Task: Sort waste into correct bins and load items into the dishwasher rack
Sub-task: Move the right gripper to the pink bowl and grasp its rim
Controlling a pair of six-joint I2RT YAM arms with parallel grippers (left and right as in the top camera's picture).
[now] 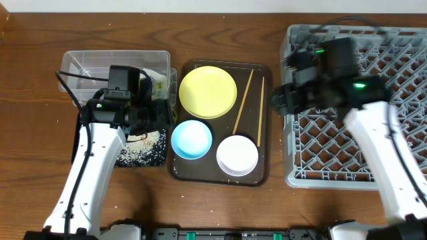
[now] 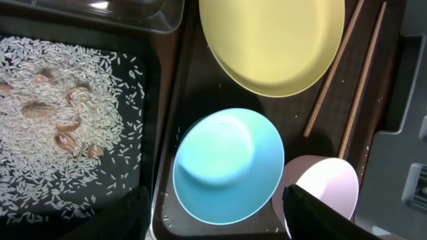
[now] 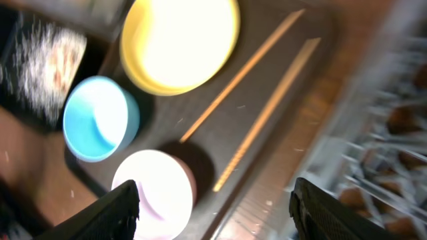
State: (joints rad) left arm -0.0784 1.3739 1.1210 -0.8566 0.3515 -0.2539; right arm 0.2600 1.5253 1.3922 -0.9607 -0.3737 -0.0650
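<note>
On the brown serving tray [image 1: 200, 170] lie a yellow plate [image 1: 207, 91], a light blue bowl [image 1: 191, 139], a pale pink-white bowl [image 1: 237, 155] and two chopsticks [image 1: 243, 100]. The grey dishwasher rack [image 1: 373, 133] stands at the right. My left gripper [image 2: 220, 220] hangs open in the air to the left of the blue bowl [image 2: 230, 167], without touching it. My right gripper [image 3: 217, 213] is open and empty above the gap between tray and rack, with the pink-white bowl [image 3: 157, 193] off to its left. The right wrist view is blurred.
A black tray [image 1: 120, 159] strewn with rice [image 2: 67, 120] and brownish scraps sits left of the serving tray. Behind it stands a clear tub [image 1: 87, 60] with a green-yellow wrapper [image 1: 160, 81] at its right end. The right arm's body [image 1: 327, 67] overhangs the rack.
</note>
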